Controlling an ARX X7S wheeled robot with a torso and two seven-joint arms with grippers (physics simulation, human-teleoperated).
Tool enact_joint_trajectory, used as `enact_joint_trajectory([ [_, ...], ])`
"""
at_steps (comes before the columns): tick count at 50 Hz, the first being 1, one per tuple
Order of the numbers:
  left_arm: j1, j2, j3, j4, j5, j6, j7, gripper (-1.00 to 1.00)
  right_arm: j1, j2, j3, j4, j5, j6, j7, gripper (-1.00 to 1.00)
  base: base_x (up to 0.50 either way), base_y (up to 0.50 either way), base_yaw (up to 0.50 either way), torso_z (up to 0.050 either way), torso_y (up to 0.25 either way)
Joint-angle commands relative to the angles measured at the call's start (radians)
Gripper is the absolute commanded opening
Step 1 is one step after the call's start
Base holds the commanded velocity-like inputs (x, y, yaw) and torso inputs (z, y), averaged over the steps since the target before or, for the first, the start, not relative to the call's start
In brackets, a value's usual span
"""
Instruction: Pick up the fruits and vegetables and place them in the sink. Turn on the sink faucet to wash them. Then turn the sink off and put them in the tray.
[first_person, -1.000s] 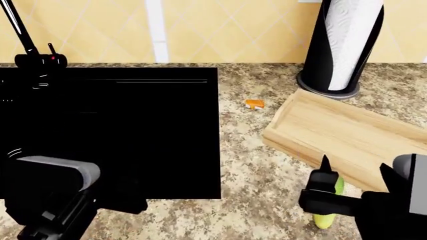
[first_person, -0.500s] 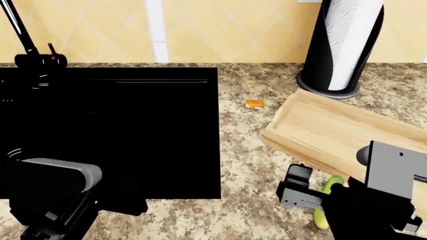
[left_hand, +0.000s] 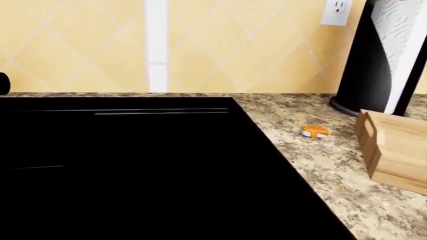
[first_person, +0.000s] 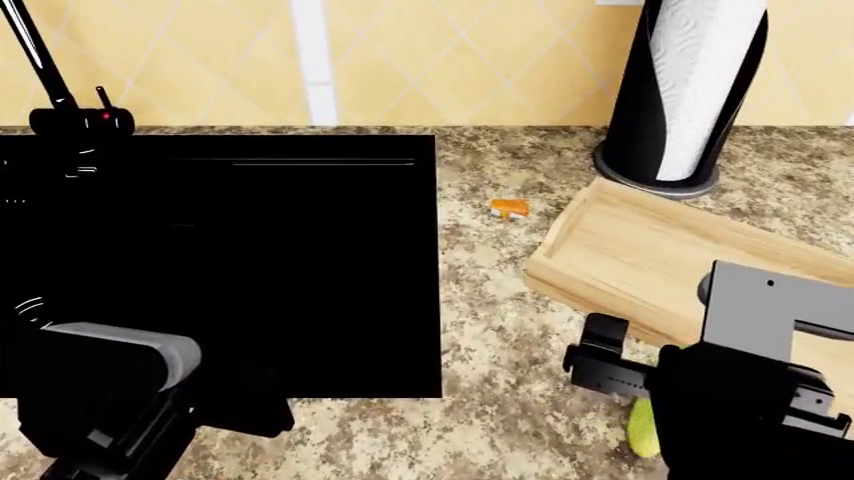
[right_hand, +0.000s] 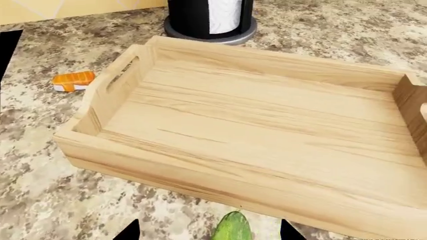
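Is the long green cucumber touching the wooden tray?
Apart. In the right wrist view, speckled granite counter shows between the long light-green cucumber's tip and the light-wood tray's near rim.

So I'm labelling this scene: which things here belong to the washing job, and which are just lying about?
Job: cucumber, sink, faucet, tray, right gripper.
Lying about: paper towel holder, small orange item, wall outlet.

Yellow tiled wall (first_person: 441, 60), speckled granite counter (first_person: 494, 300).
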Motion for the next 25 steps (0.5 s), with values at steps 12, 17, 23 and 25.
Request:
enact_joint_trajectory([
  [12, -0.002, -0.015, 0.001, -0.002, -0.033, 0.009, -0.022, 1.00, -0.119, -0.033, -0.032, 0.026, 0.002, -0.060, 0.000, 1.00, 0.00, 0.00, 0.00, 0.000, 0.000],
  [17, -0.001, -0.016, 0.009, 0.000, -0.034, 0.011, -0.027, 1.00, -0.150, -0.015, -0.012, 0.025, -0.011, -0.060, 0.000, 1.00, 0.00, 0.00, 0.00, 0.000, 0.000],
  [23, 0.005, -0.021, 0.011, 0.002, -0.036, 0.017, -0.030, 1.00, -0.184, -0.010, 0.009, 0.036, -0.016, -0.059, 0.000, 1.00, 0.00, 0.00, 0.00, 0.000, 0.000],
  [25, 0.006, -0.022, 0.011, 0.002, -0.036, 0.019, -0.030, 1.00, -0.197, -0.014, 0.017, 0.039, -0.015, -0.058, 0.000, 1.00, 0.00, 0.00, 0.00, 0.000, 0.000],
])
